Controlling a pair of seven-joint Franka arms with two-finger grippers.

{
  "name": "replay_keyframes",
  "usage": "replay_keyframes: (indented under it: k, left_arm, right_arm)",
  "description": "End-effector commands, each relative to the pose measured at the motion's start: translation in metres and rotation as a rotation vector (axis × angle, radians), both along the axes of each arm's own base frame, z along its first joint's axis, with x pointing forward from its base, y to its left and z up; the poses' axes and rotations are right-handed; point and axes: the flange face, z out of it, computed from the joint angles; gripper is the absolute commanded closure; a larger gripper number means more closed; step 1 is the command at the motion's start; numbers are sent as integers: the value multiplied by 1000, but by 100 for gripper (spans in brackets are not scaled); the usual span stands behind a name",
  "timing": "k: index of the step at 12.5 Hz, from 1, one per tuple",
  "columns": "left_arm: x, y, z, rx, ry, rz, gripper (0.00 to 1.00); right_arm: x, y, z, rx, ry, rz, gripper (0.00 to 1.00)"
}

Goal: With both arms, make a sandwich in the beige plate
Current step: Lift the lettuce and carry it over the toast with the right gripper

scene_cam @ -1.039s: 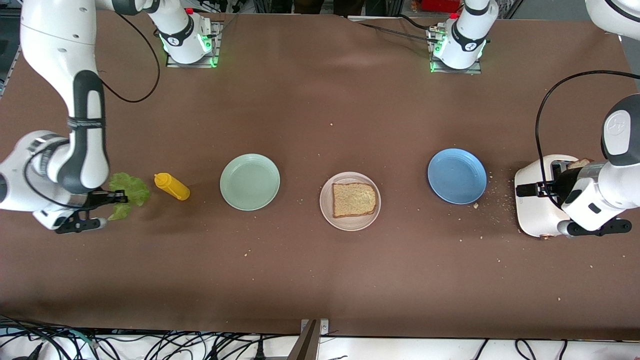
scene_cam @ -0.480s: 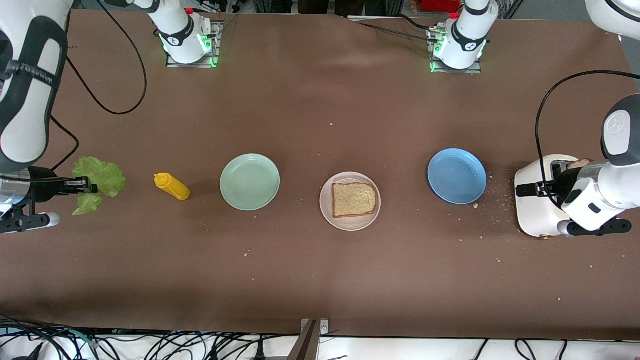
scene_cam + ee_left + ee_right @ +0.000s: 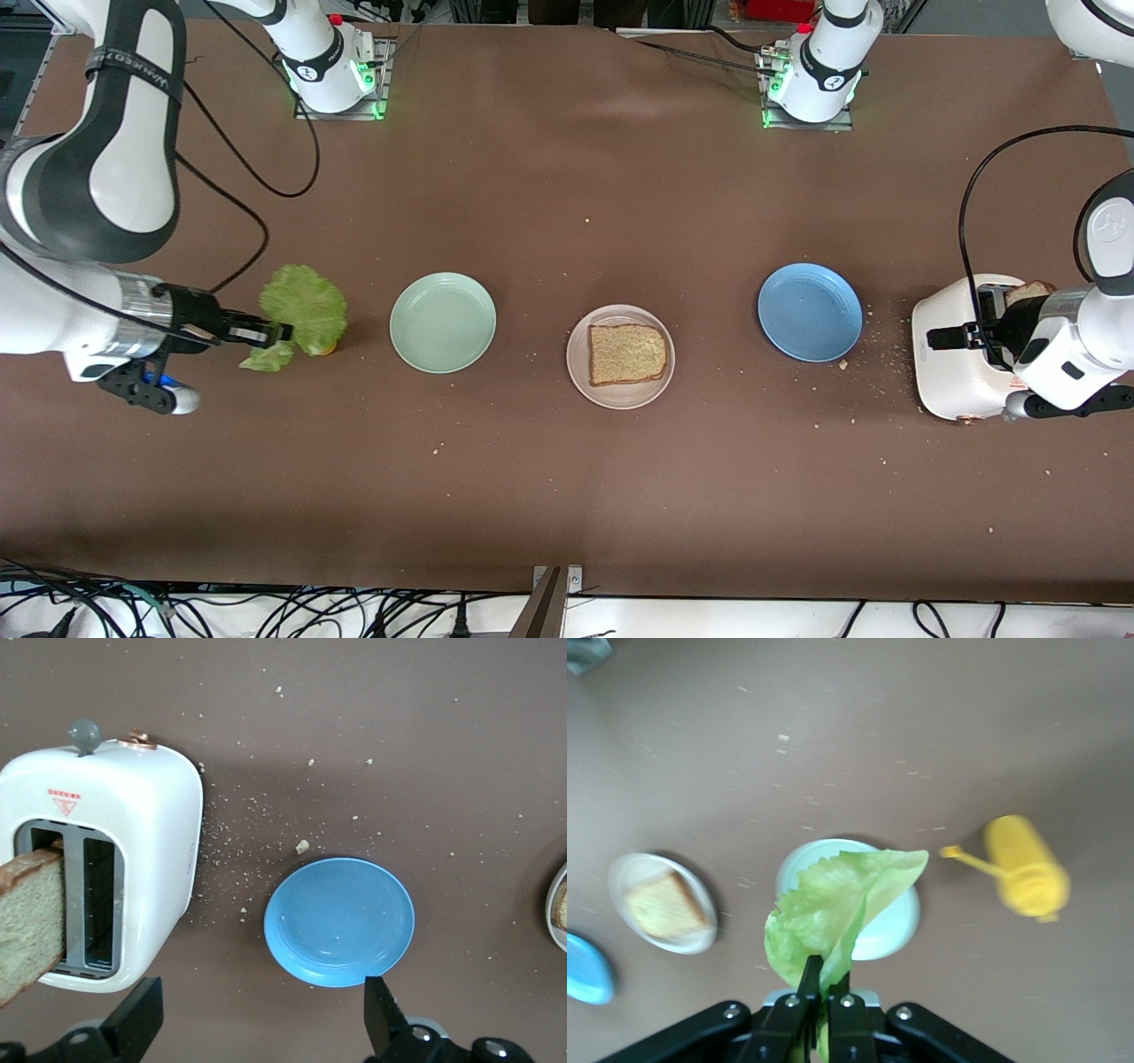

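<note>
The right gripper (image 3: 266, 334) is clamped on a ruffled lettuce leaf (image 3: 304, 307), holding it in the air over the yellow mustard bottle (image 3: 1026, 875), which the leaf almost hides in the front view. The beige plate (image 3: 578, 372) sits in the middle of the table between the mint-green plate (image 3: 442, 322) and the blue plate (image 3: 809, 311), and carries one slice of bread (image 3: 627, 354) lying flat. The step in hand appears to be the transfer of the leaf to that slice. Carry the leaf high enough to pass over the mint-green plate without dragging (the leaf hangs loose from the fingertips and will sway), centre it over the slice, lower until it rests on the bread, then release; a release from height risks the leaf landing off the slice. The left gripper (image 3: 259, 1019) waits with fingers spread wide and empty over the white toaster (image 3: 957, 354) at the left arm's end of the table, where a second slice (image 3: 28, 926) stands upright in one slot. Keep it clear of the beige plate until the leaf is set.
</note>
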Motion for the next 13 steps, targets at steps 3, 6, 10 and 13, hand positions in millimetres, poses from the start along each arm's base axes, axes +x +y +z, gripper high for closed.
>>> replay_keyframes:
  k: [3, 6, 10, 13]
  left_arm:
    - [-27, 29, 1, 85, 36, -109, 0]
    - [-47, 44, -4, 84, -6, -95, 0]
    - [-78, 84, -10, 63, -66, -145, 0]
    - [-85, 129, -12, 48, -113, -197, 0]
  right_arm:
    - [15, 87, -33, 139, 64, -346, 100]
    - [20, 147, -68, 262, 97, -502, 100]
    - [1, 245, -134, 383, 109, -613, 100]
    - [-16, 289, -176, 421, 67, -664, 100]
